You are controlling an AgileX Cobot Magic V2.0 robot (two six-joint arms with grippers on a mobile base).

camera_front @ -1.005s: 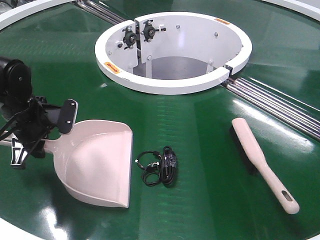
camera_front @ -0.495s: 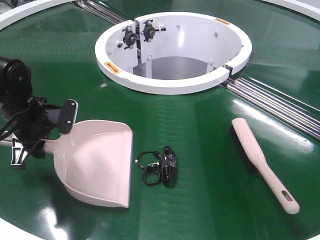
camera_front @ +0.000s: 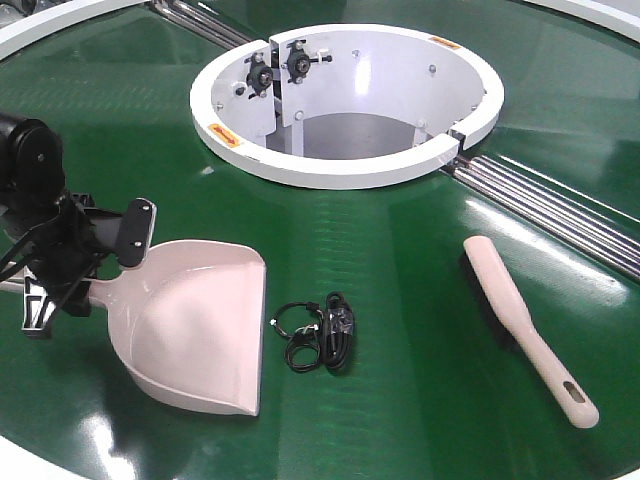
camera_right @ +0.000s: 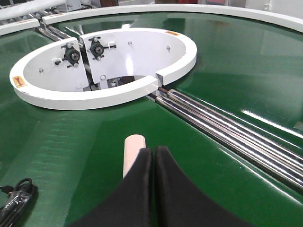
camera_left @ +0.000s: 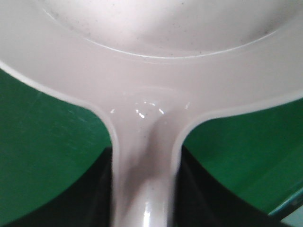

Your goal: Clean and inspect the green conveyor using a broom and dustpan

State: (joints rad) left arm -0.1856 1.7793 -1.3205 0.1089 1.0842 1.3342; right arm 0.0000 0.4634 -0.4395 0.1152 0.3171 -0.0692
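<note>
— So, how's the left arm sitting?
— Low over the green conveyor [camera_front: 400, 260], with the left gripper [camera_front: 85, 272] clamped on the dustpan [camera_front: 200, 320] handle and the pan flat on the belt.
— And the right?
— The right gripper [camera_right: 154, 149] has its fingers pressed together and empty, with the broom [camera_front: 520, 320] tip just beyond them.

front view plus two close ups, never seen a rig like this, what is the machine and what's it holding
It is a two-armed robot. The wide picture looks down on the green conveyor from the front; the other two come from cameras on its wrists. The left gripper has its jaws shut on the dustpan handle, shown close in its wrist view. The right gripper has its jaws shut and empty; the broom lies loose on the belt. A black cable bundle lies beside the dustpan.
</note>
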